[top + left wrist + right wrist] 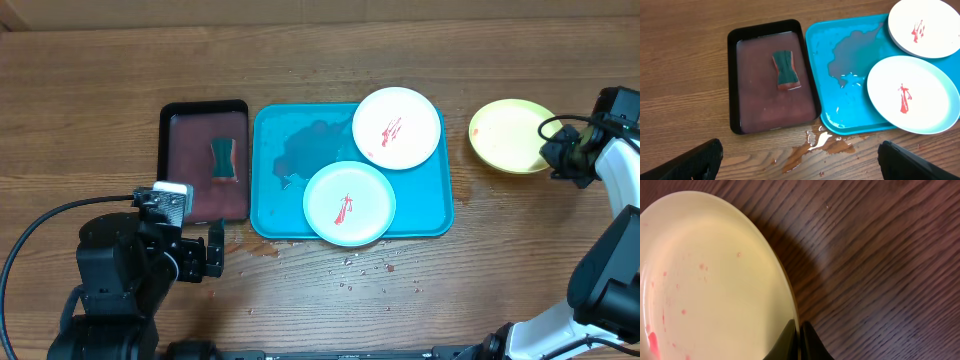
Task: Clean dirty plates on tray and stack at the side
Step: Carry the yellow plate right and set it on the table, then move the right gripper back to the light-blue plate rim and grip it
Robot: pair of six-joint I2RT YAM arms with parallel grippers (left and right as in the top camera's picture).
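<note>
The turquoise tray (264,205) lies flat near the middle of the wooden table (100,70), its long axis running left to right in the overhead view. A thin puddle (305,148) covers its far left part. 2 of the 3 plates sit on it, face up. The white plate (397,127) is at the far right corner, its edge over the tray's rim, and its red smear slants. The pale mint plate (349,203) is at the near edge, hanging slightly over the rim, with a red streak running roughly near to far. These 2 lie just beside each other, and I cannot tell whether their rims touch. The yellow-green plate (510,135) is held tilted over the bare table to the right of the tray and apart from it. The right wrist view shows faint pink specks on it and a red smudge near 1 edge. The right gripper (800,339) has its fingers pressed together on that plate's right rim, which runs in between them. The left gripper (800,150) hangs over the table near the trays' front edge, jaws spread wide and holding nothing. It faces a black-rimmed dark-red tray (175,165) just left of the turquoise one, long axis near to far. That tray holds murky liquid and a sponge (225,158) lying the same way. A reddish spill (820,144) wets the wood by the trays' near corners.
</note>
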